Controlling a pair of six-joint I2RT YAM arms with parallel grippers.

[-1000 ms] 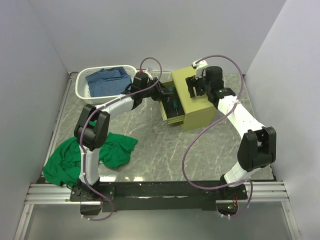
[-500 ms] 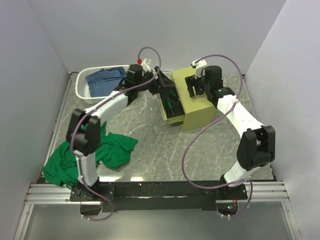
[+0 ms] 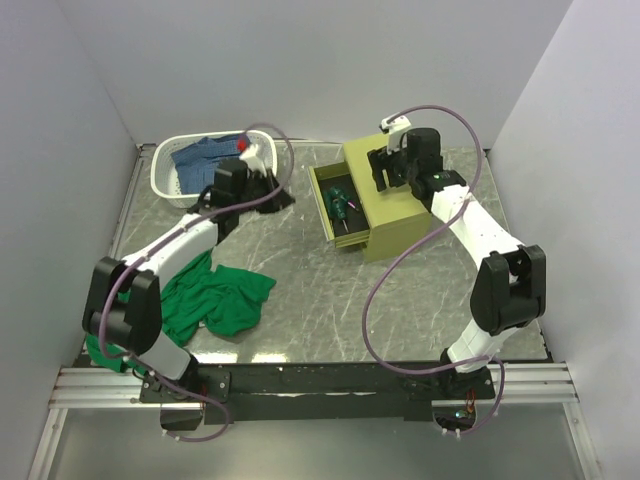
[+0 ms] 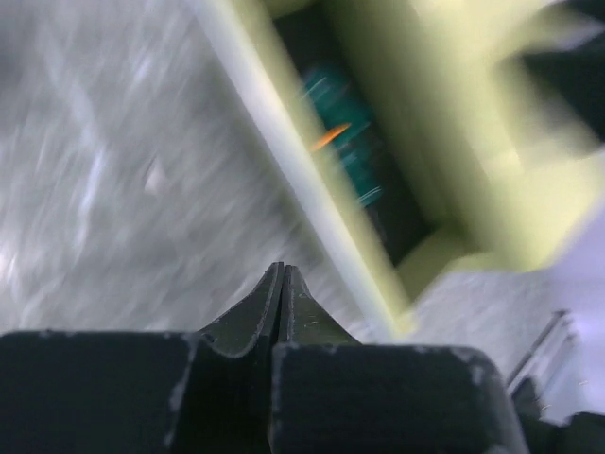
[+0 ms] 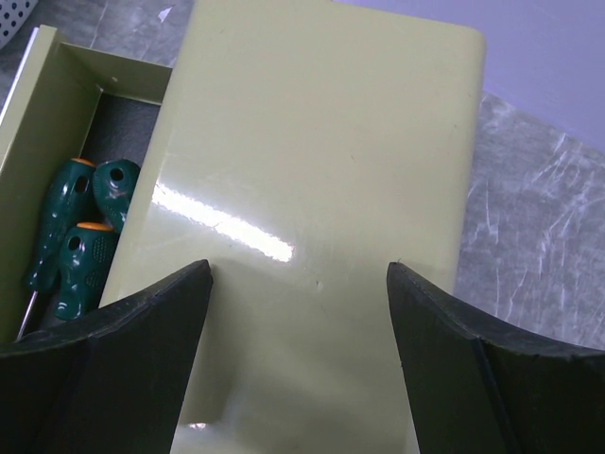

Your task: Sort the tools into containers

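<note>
The olive-yellow tool chest (image 3: 390, 215) stands at the back right with one drawer (image 3: 322, 205) pulled out to the left. Three green-handled screwdrivers (image 3: 341, 208) lie inside that drawer; the right wrist view shows them (image 5: 80, 236) beside the chest's top (image 5: 321, 170). My left gripper (image 3: 280, 196) is shut and empty, over the table left of the drawer. In its blurred wrist view the closed fingertips (image 4: 284, 274) point at the drawer front (image 4: 293, 180). My right gripper (image 5: 298, 274) hangs open just above the chest's top (image 3: 385, 170), holding nothing. No other tools are in view.
A white lattice basket (image 3: 165, 180) with blue cloth sits at the back left, just behind the left wrist. A green cloth (image 3: 225, 298) lies crumpled at the front left beside the left arm. Grey walls close in the table on three sides.
The left arm has pulled back out of the drawer to the left, and its gripper has opened and then shut empty. The screwdrivers stay in the drawer. The right arm has barely moved.
</note>
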